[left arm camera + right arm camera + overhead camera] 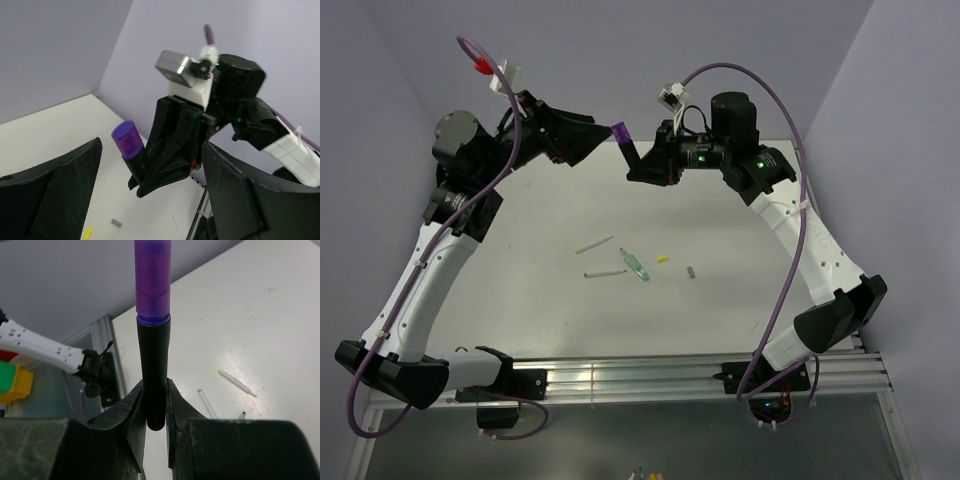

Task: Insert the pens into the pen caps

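My right claw (155, 407) grips the black pen (154, 365) low, leaving its purple cap (152, 280) exposed; my left claw (592, 138) stands wide nearby.

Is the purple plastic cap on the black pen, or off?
On. The purple cap sits flush on the black pen, no gap; the right gripper grips the pen.

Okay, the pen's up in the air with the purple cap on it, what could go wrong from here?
The right gripper pinches only the bottom end of the black pen, so it could pivot or slip. The open left gripper sits very close to the purple cap, so backing away could knock it. The cap may not be fully seated and could drop off.
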Tool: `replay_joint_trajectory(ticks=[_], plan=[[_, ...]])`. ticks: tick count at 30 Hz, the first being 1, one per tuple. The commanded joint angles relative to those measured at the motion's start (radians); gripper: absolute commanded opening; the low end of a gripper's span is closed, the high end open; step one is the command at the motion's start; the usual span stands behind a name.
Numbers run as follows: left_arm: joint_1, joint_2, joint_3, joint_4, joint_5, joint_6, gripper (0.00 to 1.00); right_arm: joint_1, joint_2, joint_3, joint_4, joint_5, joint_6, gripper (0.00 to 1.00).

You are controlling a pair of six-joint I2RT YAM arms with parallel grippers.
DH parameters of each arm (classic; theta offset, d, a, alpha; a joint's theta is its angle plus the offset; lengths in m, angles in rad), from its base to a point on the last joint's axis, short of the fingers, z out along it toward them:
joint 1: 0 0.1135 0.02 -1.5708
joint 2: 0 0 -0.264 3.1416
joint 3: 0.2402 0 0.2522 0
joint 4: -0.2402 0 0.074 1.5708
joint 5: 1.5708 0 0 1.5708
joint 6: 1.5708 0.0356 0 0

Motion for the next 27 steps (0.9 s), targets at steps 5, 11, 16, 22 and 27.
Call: replay_joint_trajectory(ticks=[5,11,16,22,27], plan=[[0.058,-0.017,-0.017,0.165,0.269,-0.045,0.79,-0.006,-0.078,-0.066,0.096,-0.280,0.014,0.00],[0.069,-0.019,-0.088,0.271,0.324,-0.152,0.71,-0.005,-0.098,-0.098,0.155,-0.335,0.072,0.00],[0.069,-0.013,-0.135,0.365,0.343,-0.229,0.67,-0.005,-0.104,-0.121,0.220,-0.377,0.133,0.00],[0.069,0.003,-0.156,0.443,0.341,-0.297,0.61,-0.003,-0.098,-0.142,0.281,-0.397,0.190,0.00],[0.069,0.010,-0.168,0.503,0.346,-0.344,0.57,-0.002,-0.096,-0.149,0.292,-0.389,0.200,0.00]])
